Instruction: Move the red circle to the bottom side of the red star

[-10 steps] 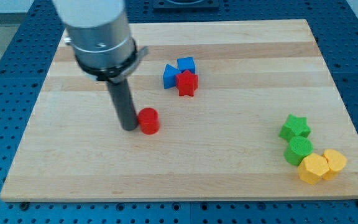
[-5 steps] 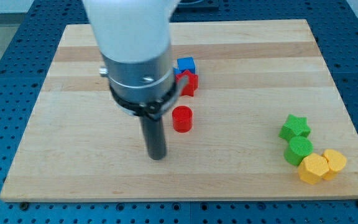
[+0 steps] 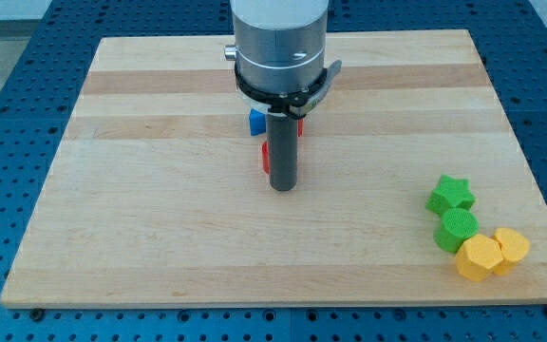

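Note:
My tip (image 3: 282, 187) rests on the wooden board (image 3: 160, 218) near its middle. The rod covers most of the red circle (image 3: 265, 158); only a thin red sliver shows at the rod's left edge, just above the tip. The red star (image 3: 301, 123) is almost fully hidden behind the arm; a small red bit shows at the rod's right. A blue block (image 3: 256, 121) peeks out to the left of the rod, above the red circle. Its shape cannot be made out.
At the view's lower right a green star (image 3: 450, 194) sits above a green round block (image 3: 457, 229). Two yellow blocks (image 3: 492, 253) lie side by side just below them, near the board's bottom right corner.
My tip has swung right and upward, from left of the red circle to just below it. The red circle has slid right and up toward the red star. The arm now hides both.

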Robot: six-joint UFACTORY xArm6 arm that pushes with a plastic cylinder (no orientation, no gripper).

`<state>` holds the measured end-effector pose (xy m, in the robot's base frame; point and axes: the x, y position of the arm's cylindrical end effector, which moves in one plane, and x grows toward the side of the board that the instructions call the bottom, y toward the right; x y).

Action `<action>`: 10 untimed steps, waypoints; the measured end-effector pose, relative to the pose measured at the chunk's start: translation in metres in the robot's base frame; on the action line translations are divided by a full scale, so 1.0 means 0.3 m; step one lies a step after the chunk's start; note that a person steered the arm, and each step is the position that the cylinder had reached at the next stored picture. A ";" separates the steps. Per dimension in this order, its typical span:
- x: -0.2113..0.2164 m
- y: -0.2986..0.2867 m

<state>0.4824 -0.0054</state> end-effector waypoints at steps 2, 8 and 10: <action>0.066 -0.118; -0.090 -0.122; -0.090 -0.208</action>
